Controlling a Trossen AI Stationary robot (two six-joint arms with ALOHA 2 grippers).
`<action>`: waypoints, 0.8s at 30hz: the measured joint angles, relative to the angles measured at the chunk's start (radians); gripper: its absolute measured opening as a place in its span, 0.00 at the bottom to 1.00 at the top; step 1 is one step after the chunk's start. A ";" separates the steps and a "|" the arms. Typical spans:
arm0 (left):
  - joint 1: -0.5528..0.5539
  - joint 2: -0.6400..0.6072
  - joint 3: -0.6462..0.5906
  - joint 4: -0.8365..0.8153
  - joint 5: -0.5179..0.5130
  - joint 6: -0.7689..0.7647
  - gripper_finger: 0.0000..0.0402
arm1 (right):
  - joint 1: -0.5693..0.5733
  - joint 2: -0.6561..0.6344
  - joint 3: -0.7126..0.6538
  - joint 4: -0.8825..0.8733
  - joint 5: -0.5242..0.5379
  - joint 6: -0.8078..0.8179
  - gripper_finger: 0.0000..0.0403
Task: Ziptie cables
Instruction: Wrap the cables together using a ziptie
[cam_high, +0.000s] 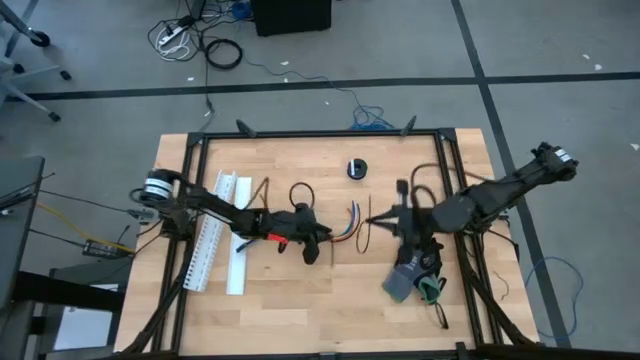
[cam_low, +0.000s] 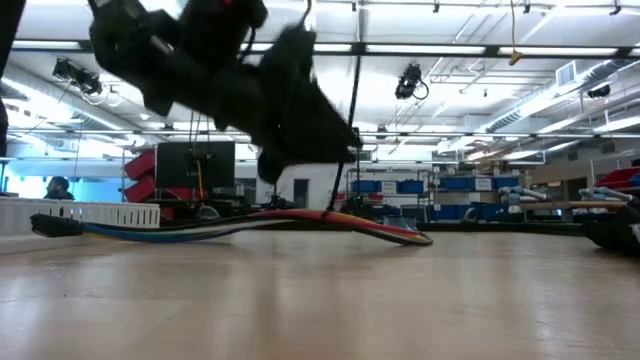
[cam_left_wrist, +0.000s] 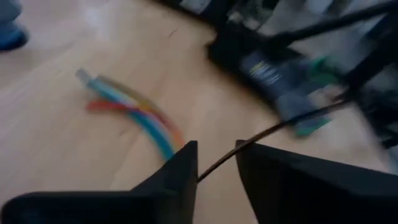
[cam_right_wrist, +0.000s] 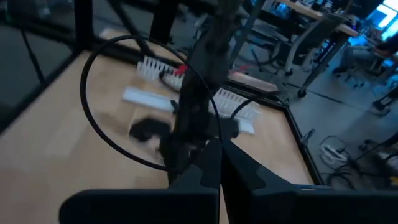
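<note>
1. Reaching in over the table, the left gripper sits just beside the cables, which lie flat on the wood between the two grippers
2. In the left wrist view, the left gripper has its fingers a little apart, released rather than clenched; a thin dark ziptie runs through the gap and away from the fingertips, towards the other arm
3. From that same view the cables show as a fanned bundle of red, orange, blue and pale strands, ahead of the left fingertips and off to one side, not touching them
4. The right gripper is on the far side of the cables from the left one, near their ends. Its fingers are clenched together; I cannot tell whether anything is pinched between them
5. Behind the left gripper, along its arm, lies a white slotted channel
6. Below the right gripper's arm sits a grey and green object
7. A small black round item lies beyond both grippers, well apart from the cables
8. At table height the cables rest on the wood as a low bundle
</note>
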 joint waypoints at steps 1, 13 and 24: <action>0.000 -0.018 0.000 -0.014 0.011 -0.004 0.29 | 0.010 0.017 0.000 0.009 0.015 -0.011 0.00; 0.025 -0.325 -0.006 -0.090 0.426 -0.221 0.37 | 0.072 0.240 0.000 0.058 0.219 -0.196 0.00; 0.014 -0.375 -0.005 0.015 0.503 -0.470 0.37 | 0.091 0.380 0.000 0.370 0.242 -0.453 0.00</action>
